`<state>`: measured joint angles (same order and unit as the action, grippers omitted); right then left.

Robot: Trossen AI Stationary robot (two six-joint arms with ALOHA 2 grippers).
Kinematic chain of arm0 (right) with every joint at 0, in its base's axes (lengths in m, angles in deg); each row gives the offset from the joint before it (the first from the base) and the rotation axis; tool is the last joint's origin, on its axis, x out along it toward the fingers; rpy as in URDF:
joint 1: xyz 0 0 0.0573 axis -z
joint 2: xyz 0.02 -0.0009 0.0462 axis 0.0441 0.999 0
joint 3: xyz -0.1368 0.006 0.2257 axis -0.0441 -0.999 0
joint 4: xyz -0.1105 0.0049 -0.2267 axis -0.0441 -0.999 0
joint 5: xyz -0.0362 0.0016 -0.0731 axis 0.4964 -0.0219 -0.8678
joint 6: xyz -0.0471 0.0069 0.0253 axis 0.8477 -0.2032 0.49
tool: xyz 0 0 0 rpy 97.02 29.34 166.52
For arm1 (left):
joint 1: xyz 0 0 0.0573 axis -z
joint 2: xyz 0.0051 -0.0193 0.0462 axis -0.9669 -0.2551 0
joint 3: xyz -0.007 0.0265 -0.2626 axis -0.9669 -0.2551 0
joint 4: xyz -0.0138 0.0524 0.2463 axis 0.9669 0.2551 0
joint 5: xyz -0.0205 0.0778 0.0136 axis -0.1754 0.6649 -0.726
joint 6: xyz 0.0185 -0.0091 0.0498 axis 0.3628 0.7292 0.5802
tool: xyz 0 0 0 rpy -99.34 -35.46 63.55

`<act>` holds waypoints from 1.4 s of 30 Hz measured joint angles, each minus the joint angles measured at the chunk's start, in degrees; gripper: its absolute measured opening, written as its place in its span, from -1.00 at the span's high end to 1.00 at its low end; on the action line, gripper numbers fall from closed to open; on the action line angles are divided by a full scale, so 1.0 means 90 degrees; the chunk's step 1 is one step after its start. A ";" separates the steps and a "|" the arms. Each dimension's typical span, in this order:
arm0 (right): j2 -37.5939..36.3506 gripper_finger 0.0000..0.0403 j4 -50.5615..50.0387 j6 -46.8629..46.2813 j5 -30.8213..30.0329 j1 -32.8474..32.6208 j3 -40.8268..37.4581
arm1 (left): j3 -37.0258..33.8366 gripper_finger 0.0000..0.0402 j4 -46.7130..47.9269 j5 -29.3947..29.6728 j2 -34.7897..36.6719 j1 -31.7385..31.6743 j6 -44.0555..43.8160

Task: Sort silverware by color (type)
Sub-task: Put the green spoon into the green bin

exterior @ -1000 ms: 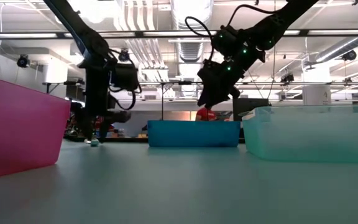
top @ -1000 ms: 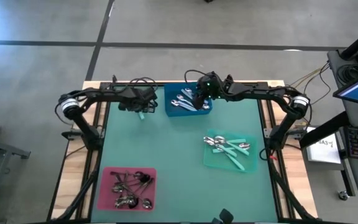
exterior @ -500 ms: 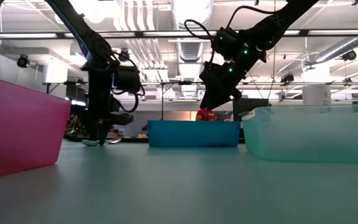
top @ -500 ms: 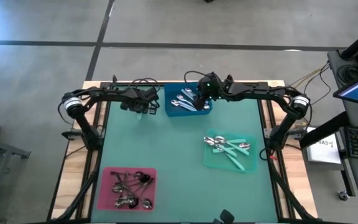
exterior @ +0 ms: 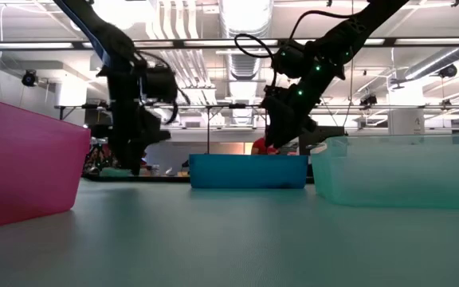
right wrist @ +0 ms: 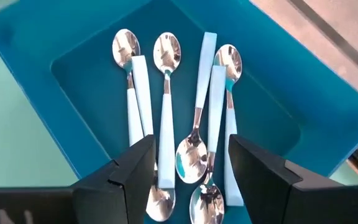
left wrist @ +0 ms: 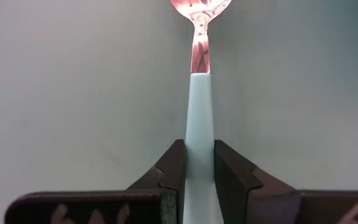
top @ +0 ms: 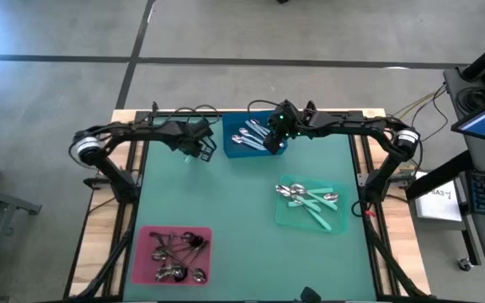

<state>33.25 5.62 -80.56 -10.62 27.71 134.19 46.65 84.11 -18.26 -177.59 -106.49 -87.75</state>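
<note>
The left tool is squeezed tight on the pale handle of a spoon with a shiny bowl, just left of the blue tray, over the green tabletop. The right tool is partly open and holds nothing. It hangs over the blue tray, where pale-handled spoons lie side by side.

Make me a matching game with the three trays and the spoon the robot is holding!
Things:
1. pink tray
2. blue tray
3. green tray
4. pale-handled spoon

Places:
A. gripped by the left gripper
B. under the right gripper, far edge
C. near left corner, dark spoons inside
D. right half, teal-handled spoons inside

Pairs: 1-C, 2-B, 3-D, 4-A
</note>
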 joint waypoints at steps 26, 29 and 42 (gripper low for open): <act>0.0000 0.04 0.3286 -0.1835 0.1521 -0.1253 -0.0002 | 0.0038 0.80 -0.3033 -0.0697 0.1532 0.1384 0.1560; 0.0000 0.04 0.3303 -0.1831 0.1071 -0.1297 -0.0002 | 0.0038 0.80 -0.3103 -0.0715 0.1545 0.1541 0.1560; 0.0000 0.04 0.3787 -0.1939 0.0597 -0.1292 -0.0002 | 0.0038 0.80 -0.4106 -0.0851 0.1554 0.1844 0.1564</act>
<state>33.25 39.71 -98.00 -5.25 16.09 134.17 46.99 47.16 -25.92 -163.61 -89.89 -73.68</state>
